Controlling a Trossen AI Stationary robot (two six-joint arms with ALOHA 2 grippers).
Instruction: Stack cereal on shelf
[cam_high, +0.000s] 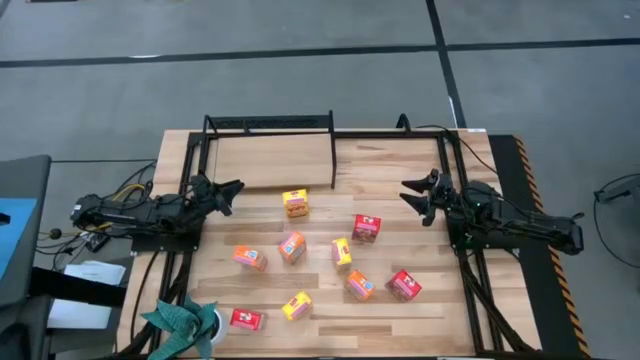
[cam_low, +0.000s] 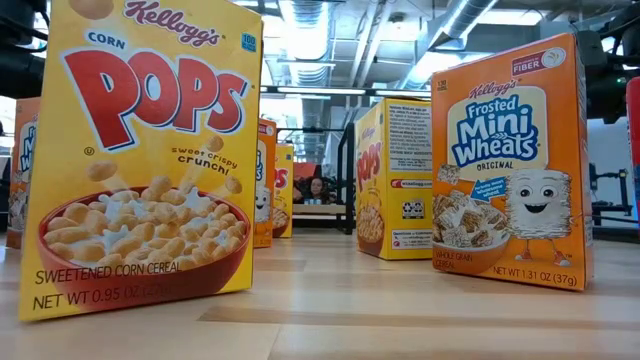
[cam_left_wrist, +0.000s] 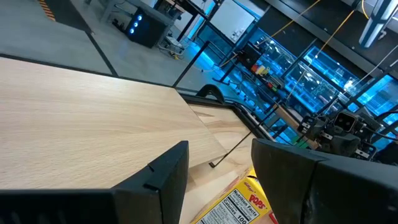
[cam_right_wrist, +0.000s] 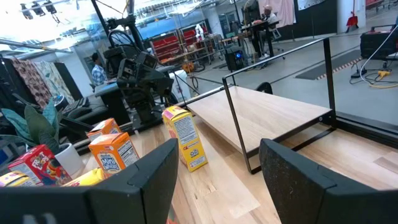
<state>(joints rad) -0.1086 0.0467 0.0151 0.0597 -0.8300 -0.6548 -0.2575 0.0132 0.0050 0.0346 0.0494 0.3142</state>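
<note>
Both hands wait with fingers partly open and holding nothing: the left hand (cam_high: 228, 192) hovers at the left edge of the bench (cam_high: 420, 320), just off the shelf's front left corner, and the right hand (cam_high: 412, 194) hovers at the bench's right side, well apart from the shelf. Largest of the task's things, the shelf (cam_high: 270, 160) stands at the back left of the bench, a black tube frame around a light wooden board that carries no box as yet. Its thin right-side rail and upright posts look like the main hazard, since a box carried in too low could catch the frame and be knocked from the grip. Nine small cereal boxes lie scattered across the open bench in front, none yet stacked. The yellow box (cam_high: 295, 203) nearest the shelf sits just before its front right corner, an easy first pick for the left hand, though a fast approach could tip so light a carton. Farther forward, an orange box (cam_high: 292, 246) and a yellow box (cam_high: 341, 252) lie near each other, and spread fingers closing on one may shove its neighbour. At the front left corner a potted plant (cam_high: 185, 322) sits just beside a red box (cam_high: 246, 319), where leaves could foul a reach.
</note>
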